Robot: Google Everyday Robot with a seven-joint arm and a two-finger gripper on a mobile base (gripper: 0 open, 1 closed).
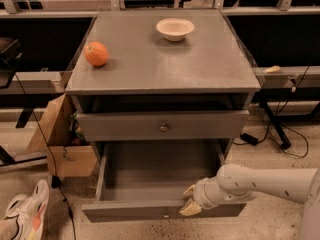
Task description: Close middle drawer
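Reaching in from the right, the robot's white arm (270, 181) brings its gripper (190, 200) to the front panel (125, 211) of the middle drawer (155, 174), which stands pulled far out of the grey cabinet (165, 69) with its bare floor on show. The claw is almost closed: its two tan fingertips (191, 209) grip the panel, one by the panel's top edge on the inner side, the other against the outer face just right of the small round knob (166, 214). That placement looks chosen for a grasp rather than a straight push, though the drawer only needs driving back under the taller upper drawer (125, 126). An orange (96, 53) and a pale bowl (175, 29) rest on the cabinet's top, well clear of the drawer's path. A cardboard box (55, 144) and a shoe (27, 211) lie on the floor to the left.
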